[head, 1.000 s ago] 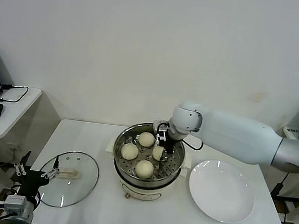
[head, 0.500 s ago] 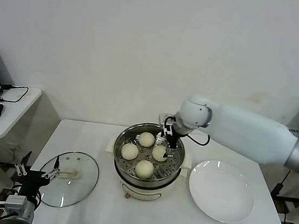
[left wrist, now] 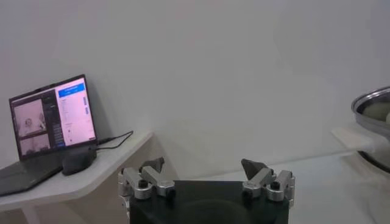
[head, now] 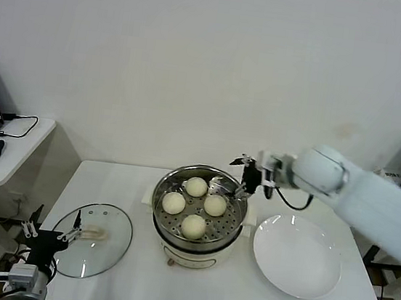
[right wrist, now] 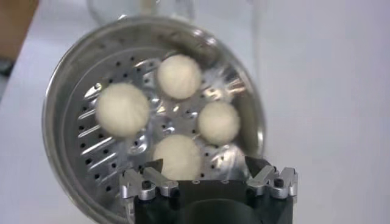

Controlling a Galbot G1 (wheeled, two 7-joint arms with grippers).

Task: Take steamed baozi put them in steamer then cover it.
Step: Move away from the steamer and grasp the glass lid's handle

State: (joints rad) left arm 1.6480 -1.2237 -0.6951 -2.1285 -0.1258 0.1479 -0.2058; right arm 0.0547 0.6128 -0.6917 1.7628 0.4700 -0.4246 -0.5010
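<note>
Right arm reaches in from the right, right gripper (head: pixel 247 176) above the steamer's (head: pixel 195 233) far right rim, fingers (right wrist: pixel 151 172) spread wide, holding nothing. Four smooth round cream-white steamed baozi (head: pixel 193 225) sit on the perforated shiny steel tray inside the steamer, mid-bench (head: pixel 169 285). Clear glass cover (head: pixel 94 239) with a cream handle lies flat on the bench's left side. Left gripper (head: pixel 48 236) low at the near-left corner, fingers (left wrist: pixel 253 166) open, empty. White round plate (head: pixel 296 256) right of steamer. No readable writing.
</note>
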